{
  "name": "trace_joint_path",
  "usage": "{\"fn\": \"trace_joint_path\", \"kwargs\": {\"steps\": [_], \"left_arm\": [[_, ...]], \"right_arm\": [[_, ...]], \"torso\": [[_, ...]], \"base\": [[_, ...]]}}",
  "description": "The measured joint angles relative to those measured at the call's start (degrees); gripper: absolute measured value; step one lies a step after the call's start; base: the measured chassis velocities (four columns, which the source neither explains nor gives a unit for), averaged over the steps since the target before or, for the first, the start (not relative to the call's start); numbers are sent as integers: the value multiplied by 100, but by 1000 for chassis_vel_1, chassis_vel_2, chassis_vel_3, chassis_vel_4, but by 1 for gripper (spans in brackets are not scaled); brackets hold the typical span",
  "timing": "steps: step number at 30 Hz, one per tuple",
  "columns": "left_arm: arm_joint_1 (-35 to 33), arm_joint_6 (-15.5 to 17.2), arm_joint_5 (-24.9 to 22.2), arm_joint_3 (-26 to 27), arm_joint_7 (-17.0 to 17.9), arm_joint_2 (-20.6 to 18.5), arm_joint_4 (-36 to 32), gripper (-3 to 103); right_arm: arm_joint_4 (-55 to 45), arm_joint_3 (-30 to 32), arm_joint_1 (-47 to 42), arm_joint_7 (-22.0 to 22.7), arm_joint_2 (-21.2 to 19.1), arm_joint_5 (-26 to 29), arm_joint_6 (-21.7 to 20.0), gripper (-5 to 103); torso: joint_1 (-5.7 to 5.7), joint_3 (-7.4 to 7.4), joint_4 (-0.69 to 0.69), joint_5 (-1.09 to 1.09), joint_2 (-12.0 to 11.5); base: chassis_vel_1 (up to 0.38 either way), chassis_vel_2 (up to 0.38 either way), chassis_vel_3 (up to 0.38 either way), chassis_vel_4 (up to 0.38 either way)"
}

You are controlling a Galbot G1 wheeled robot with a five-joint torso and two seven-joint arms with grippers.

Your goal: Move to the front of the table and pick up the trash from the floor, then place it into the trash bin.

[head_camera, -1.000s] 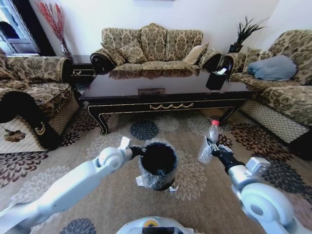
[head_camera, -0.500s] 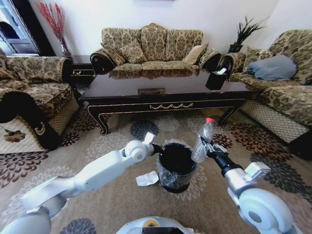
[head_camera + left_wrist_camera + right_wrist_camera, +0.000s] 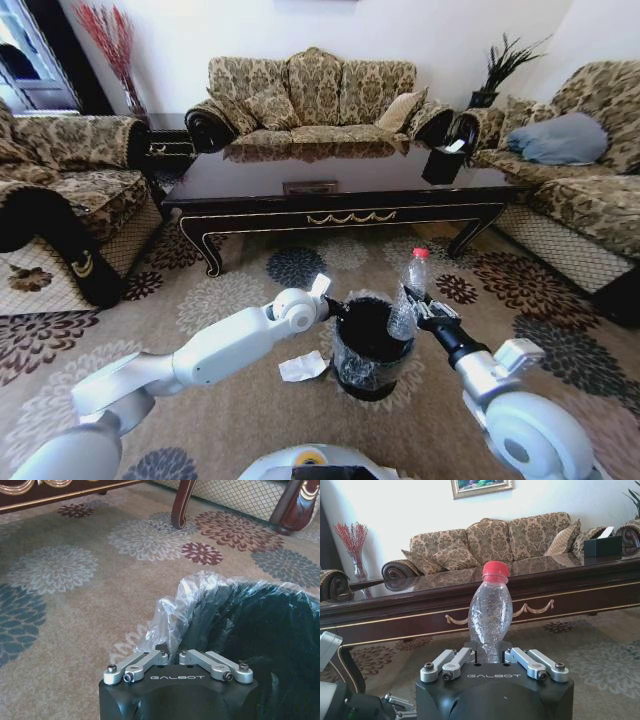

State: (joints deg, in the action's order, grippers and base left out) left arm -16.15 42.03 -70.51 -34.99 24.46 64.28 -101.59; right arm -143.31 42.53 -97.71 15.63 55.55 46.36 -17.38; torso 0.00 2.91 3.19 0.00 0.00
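Bright daylight – glossy table [image 3: 340,172] glare, wide-angle edge warp.

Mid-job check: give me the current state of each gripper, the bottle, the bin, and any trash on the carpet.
Left gripper: shut on the trash bin's rim.
Right gripper: shut on the bottle's lower body.
Bottle: clear, red cap on, held upright at the bin's right edge, not yet inside.
Trash bin: upright on the carpet, open, clear liner in place.
Paper scrap: flat on the carpet, left of the bin.
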Motion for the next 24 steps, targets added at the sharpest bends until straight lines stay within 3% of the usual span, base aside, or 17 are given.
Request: {"fn": "trace_joint_path", "kwargs": {"steps": [5,9,13,16,24], "left_arm": [[35,6,-44,0,47,-7,-14,5],[41,9,-44,13,54,-27,-7,5],[44,10,-33,32,67,-37,18,5],[44,12,-30,40,80,-23,24,5],[89,13,-22,17,82,-34,29,5]], "right_arm": [[2,7,-65,-110,-2,-37,-55,19],[3,26,-61,-141,-32,-25,-74,30],[5,20,-41,-145,-48,1,-104,51],[6,9,-42,-141,-34,3,-116,57],[7,8,-64,-137,-2,11,-125,89]], "torso": [[0,0,1,0,0],[0,0,1,0,0],[0,0,0,0,0],[0,0,1,0,0],[0,0,0,0,0]], "base": [[0,0,0,0],[0,0,0,0],[0,0,0,0],[0,0,0,0],[0,0,0,0]]}}
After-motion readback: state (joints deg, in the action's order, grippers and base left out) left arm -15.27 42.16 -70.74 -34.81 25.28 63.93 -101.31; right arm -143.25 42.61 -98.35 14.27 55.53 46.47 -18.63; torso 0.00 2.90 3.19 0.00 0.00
